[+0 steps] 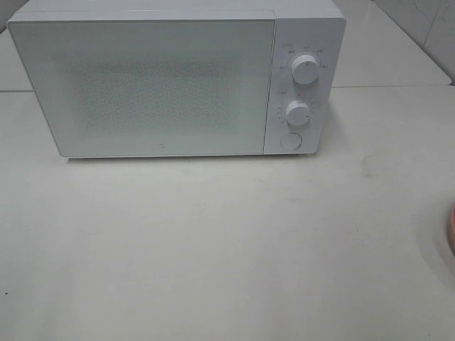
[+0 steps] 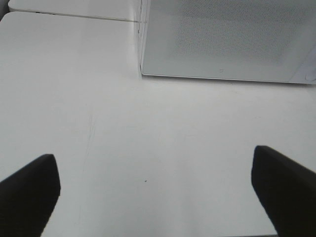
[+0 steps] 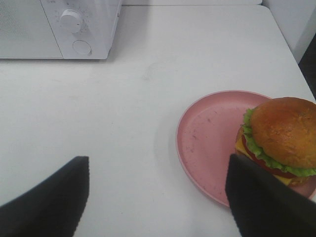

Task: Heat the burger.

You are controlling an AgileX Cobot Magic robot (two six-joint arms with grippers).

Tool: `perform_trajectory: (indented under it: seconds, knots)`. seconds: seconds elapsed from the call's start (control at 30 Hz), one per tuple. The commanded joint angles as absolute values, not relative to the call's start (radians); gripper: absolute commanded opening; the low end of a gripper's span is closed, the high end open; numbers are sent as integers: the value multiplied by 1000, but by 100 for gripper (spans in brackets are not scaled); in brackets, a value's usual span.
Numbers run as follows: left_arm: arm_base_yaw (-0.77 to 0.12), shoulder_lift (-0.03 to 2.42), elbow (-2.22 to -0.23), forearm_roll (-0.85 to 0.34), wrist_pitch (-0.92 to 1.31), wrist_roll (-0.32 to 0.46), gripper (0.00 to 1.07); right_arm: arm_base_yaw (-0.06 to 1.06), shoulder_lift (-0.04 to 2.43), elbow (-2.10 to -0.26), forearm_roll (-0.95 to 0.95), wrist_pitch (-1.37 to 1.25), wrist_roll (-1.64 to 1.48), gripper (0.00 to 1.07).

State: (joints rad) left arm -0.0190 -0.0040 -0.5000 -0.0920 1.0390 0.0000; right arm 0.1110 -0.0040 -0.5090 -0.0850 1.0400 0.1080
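I see the microwave [image 1: 170, 82] at twelve o'clock on the white table [image 1: 227, 249], door shut, with two knobs [image 1: 306, 68] and a round button [image 1: 291, 141] on its right panel. From the overhead camera only a sliver of the pink plate [image 1: 451, 231] shows at the table's three o'clock edge. My right gripper [image 3: 158, 197] hangs above the table with its jaws spread wide and nothing between them; the burger [image 3: 279, 140] sits on the right side of the plate [image 3: 207, 138], just beside one finger [image 3: 266, 202]. My left gripper [image 2: 158, 195] is likewise wide apart and empty, over bare table in front of the microwave [image 2: 227, 39].
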Motion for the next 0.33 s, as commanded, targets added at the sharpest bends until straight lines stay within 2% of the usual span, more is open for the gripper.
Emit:
perform_trajectory:
  seconds: [0.03,0.33]
  knots:
    - [-18,-30,-496,-98,1033,-6,98,107,-21,-507,-92,1039,99,75]
    - [-18,-30,-496,-98,1033,-6,98,107,-21,-507,-92,1039,99,75]
